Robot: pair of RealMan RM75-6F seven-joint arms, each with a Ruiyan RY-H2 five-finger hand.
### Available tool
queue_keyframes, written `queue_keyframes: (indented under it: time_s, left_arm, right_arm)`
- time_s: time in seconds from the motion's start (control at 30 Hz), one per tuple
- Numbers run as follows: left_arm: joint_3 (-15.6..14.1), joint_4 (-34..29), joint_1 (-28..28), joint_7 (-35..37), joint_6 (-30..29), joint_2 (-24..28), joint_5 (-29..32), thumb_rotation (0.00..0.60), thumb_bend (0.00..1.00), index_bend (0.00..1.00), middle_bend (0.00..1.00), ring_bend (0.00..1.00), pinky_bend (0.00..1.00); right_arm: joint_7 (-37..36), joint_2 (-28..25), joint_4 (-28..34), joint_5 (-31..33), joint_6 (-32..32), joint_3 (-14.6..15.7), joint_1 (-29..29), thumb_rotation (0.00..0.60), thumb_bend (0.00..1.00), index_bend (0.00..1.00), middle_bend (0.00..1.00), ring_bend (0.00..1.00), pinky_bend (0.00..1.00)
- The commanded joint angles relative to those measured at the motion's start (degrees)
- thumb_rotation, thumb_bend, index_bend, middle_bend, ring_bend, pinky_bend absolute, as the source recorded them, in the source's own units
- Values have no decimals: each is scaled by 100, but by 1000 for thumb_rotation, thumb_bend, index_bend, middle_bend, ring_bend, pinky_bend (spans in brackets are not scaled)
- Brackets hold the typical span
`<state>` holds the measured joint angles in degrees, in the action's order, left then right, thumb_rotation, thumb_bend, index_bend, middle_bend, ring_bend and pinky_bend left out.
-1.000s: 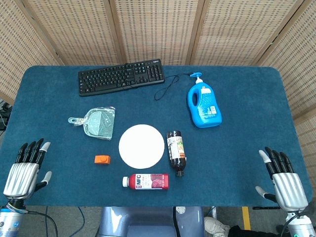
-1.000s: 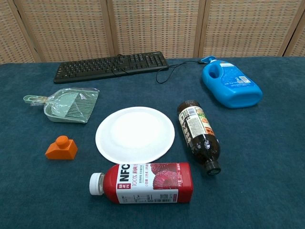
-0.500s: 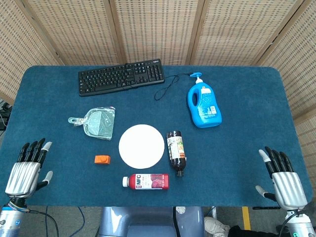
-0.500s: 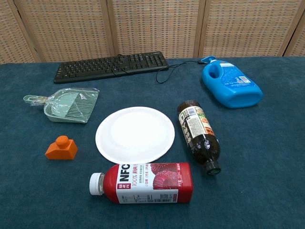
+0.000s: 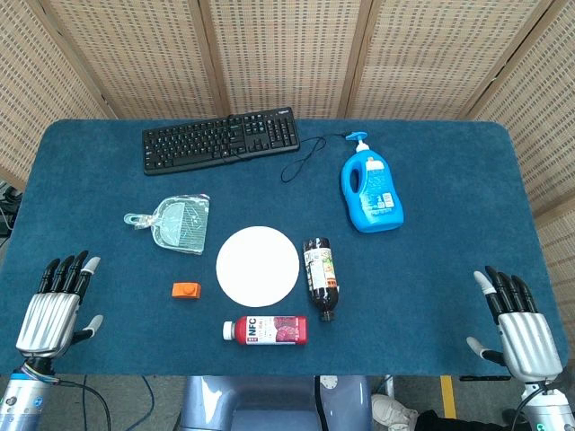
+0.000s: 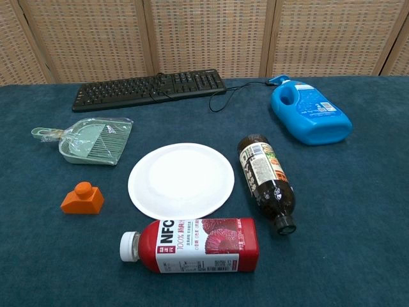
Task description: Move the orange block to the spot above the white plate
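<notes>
A counter [image 5: 449, 260] covered in dark blue cloth carries everything. Along its far side lies a long black computer keyboard [image 5: 221, 140], its thin cable curling off to the right. To the right of that, a bright blue plastic detergent jug with a pump top [image 5: 370, 192] lies on its side. A round white plate [image 5: 258, 267] sits flat near the middle. Just beside the plate's near edge, a red juice bottle with a white cap [image 5: 266, 330] lies on its side, cap pointing left. To the plate's right a dark brown glass bottle with a printed label [image 5: 321, 277] lies with its neck toward the near edge. Up and left of the plate rests a pale green plastic dustpan [image 5: 173, 222]. The small orange block with a round knob on top [image 5: 187, 290] sits on the cloth just left of the plate, apart from it.

The left hand [image 5: 52, 311] hovers at the near left corner, fingers spread and holding nothing. The right hand [image 5: 521, 331] sits at the near right corner, likewise spread and empty.
</notes>
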<state>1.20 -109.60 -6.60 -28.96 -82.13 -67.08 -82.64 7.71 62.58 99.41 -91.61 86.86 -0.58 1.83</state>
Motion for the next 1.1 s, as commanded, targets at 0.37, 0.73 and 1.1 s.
queue_keyframes:
  time_s: [0.37, 0.73, 1.1]
  left_arm:
    - [460, -276, -794, -252, 1051, -145, 820, 600, 261, 133, 0, 0, 0]
    - [636, -134, -1497, -1013, 1737, -595, 1799, 600, 268, 289, 0, 0, 0]
    - [654, 312, -1963, -1523, 1855, -1239, 2562, 600, 272, 333, 0, 0, 0]
  right_arm:
    - [34, 0, 18, 16, -30, 10, 3, 600, 0, 4, 0, 0, 9]
    - [-75, -49, 27, 40, -23, -2, 0, 600, 0, 4, 0, 0, 8]
    - [-163, -86, 28, 66, -17, -19, 0, 600, 0, 5, 0, 0, 8]
